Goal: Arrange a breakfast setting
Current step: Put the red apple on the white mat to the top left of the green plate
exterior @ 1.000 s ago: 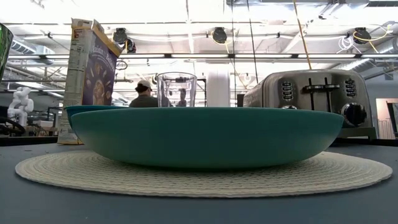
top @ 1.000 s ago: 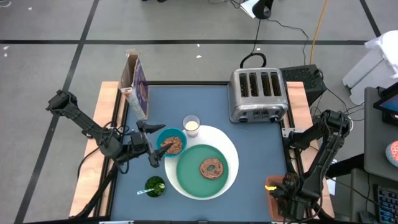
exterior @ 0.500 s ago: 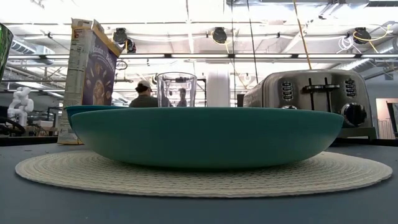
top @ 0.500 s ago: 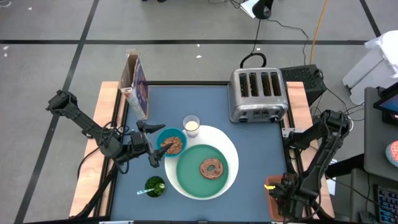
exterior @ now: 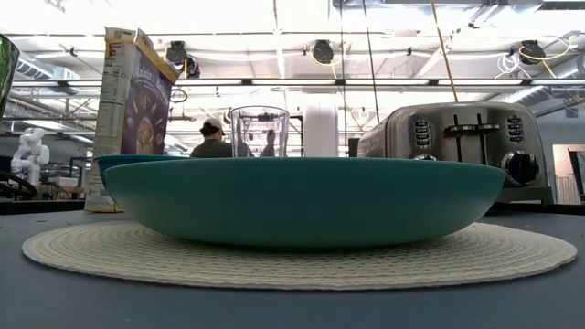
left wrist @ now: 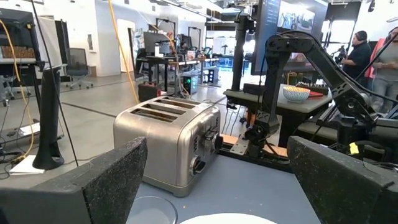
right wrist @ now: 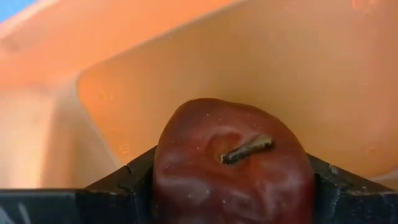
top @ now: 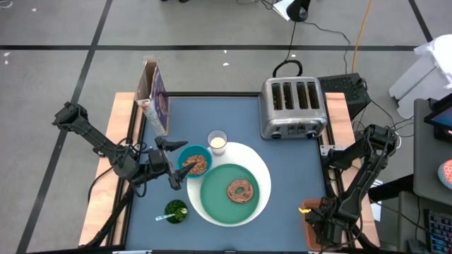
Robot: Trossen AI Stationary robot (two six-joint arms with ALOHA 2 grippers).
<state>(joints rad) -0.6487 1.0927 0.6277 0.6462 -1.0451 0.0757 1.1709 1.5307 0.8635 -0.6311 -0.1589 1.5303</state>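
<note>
The right tool (right wrist: 233, 186) is down in an orange bin (top: 309, 210) at the table's (top: 282, 162) front right corner, its fingers clamped on either side of a red apple (right wrist: 233, 162) with its stem showing. The left tool (top: 176, 164), fingers spread wide, sits near the left edge just beside a small teal bowl (top: 194, 161), which adjoins a teal plate (top: 226, 192) carrying a brown bagel (top: 241, 190) on a larger white placemat (top: 260, 164). A glass of milk (top: 217, 142), purple cereal box (top: 157, 104) and toaster (top: 293, 107) stand toward the back edge.
</note>
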